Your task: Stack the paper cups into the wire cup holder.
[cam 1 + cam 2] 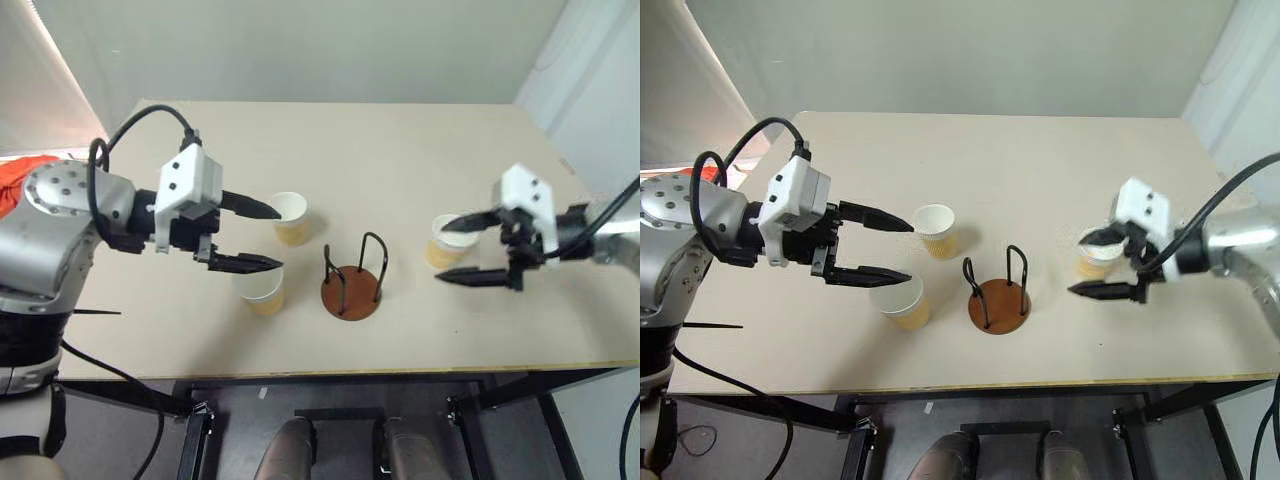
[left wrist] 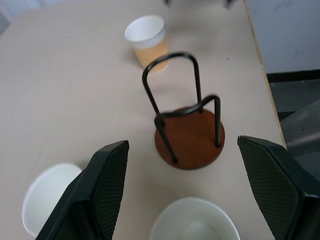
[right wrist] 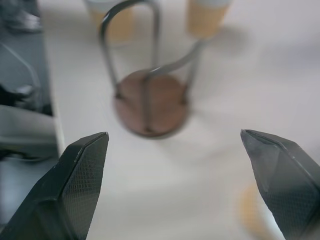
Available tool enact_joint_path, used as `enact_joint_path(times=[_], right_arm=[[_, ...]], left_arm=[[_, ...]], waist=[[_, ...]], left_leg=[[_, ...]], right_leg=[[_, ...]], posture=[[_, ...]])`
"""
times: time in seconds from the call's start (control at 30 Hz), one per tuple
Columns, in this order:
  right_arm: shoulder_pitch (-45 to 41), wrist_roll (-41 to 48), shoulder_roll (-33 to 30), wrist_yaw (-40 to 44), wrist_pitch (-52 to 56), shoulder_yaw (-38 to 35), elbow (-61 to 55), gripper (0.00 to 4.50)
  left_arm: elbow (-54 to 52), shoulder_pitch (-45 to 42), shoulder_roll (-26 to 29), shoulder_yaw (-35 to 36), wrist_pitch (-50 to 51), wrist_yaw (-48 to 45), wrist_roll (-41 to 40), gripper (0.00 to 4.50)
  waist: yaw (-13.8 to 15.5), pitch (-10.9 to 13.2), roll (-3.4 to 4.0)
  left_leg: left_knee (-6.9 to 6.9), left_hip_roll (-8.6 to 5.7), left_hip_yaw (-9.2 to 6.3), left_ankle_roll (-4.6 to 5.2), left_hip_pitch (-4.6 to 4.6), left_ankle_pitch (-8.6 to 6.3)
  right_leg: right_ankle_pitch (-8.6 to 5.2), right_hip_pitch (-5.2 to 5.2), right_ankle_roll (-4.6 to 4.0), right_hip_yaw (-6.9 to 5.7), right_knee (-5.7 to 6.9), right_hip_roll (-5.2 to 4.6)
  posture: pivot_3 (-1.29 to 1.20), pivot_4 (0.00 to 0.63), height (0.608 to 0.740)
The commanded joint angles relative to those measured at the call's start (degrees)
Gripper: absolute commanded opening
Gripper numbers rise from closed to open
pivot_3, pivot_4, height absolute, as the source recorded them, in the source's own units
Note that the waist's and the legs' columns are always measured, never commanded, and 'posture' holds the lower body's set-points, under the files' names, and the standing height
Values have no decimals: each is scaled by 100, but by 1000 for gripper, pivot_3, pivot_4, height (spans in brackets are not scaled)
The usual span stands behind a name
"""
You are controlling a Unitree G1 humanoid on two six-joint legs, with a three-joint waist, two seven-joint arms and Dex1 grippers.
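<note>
Left wrist view: paper cups [image 2: 146, 35] white, tan-banded.

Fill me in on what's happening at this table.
A humanoid robot is set to stack three paper cups into the wire cup holder, which stands empty mid-table. The left pincer hovers open above the two cups on its side, the far cup and the near cup. The right pincer is open beside the third cup. All cups stand upright on the table; none is held.

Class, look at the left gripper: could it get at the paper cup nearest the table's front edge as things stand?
Probably yes: the left gripper hangs open right above that paper cup, with nothing between them.
</note>
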Motion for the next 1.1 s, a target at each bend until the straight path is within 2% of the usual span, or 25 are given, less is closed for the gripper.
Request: enact_joint_path(times=[0.03, 0.2, 0.33, 0.37, 0.47, 0.8, 0.97, 1.1], right_arm=[[-418, -941, 77, 307, -881, 581, 1040, 4476], [-865, -1891, 561, 746, -1837, 1331, 2316, 4476], [-1138, -2338, 931, 977, -2360, 1564, 3116, 4476], [-1175, -2423, 1005, 1020, -2458, 1593, 3253, 4309], [-1242, -2611, 1193, 1147, -2658, 1614, 3548, 3565], [-1371, -2864, 1420, 1410, -2870, 1430, 3813, 26], [-1691, -2281, 1254, 2025, -2582, 988, 3178, 26], [-2334, -1503, 1558, 2350, -2125, 674, 2214, 26]], left_arm=[[-23, -210, -11, 105, -97, 8, 18, 3818], [-70, -100, 35, 112, -126, 60, 123, 3818], [-207, 63, 155, 276, 4, 90, 19, 3818], [-243, 116, 202, 324, 28, 94, 4, 3818], [-366, 294, 312, 472, 92, 131, -39, 3818], [-590, 868, 404, 925, 243, 429, -168, 3818], [-480, 1090, 610, 1247, 197, 458, -123, 3818], [-367, 1330, 786, 1504, 121, 397, -104, 3818]], waist=[[1, 0, 0], [-6, 2, 3], [-15, 5, 9], [-16, 5, 9], [-22, 5, 9], [-26, 5, 9], [-30, 6, 10], [-69, 12, 20]], left_leg=[[0, 1, 0, 2, 3, 0], [6, 5, 1, 13, 10, 0], [8, 7, 3, 20, 9, -5], [7, 7, 3, 21, 7, -5], [7, 8, 3, 24, 6, -11], [7, 7, 4, 19, 10, -16], [7, 7, 5, 14, 13, -15], [-3, 7, 14, 10, 14, -13]], right_leg=[[0, 4, 0, 0, -1, 0], [12, 6, 17, 0, 2, -1], [31, 3, 16, -1, 1, -3], [32, 2, 15, -1, 1, -3], [32, 2, 11, -3, -1, -3], [31, 3, -8, -5, 4, -7], [24, -1, -21, -6, 19, -6], [13, -14, -38, -1, 31, -5]], posture=[[0, 150, 740], [0, 150, 740], [0, 150, 740], [0, 150, 740], [0, 150, 740], [0, 150, 740], [0, 150, 740], [0, 150, 740]])
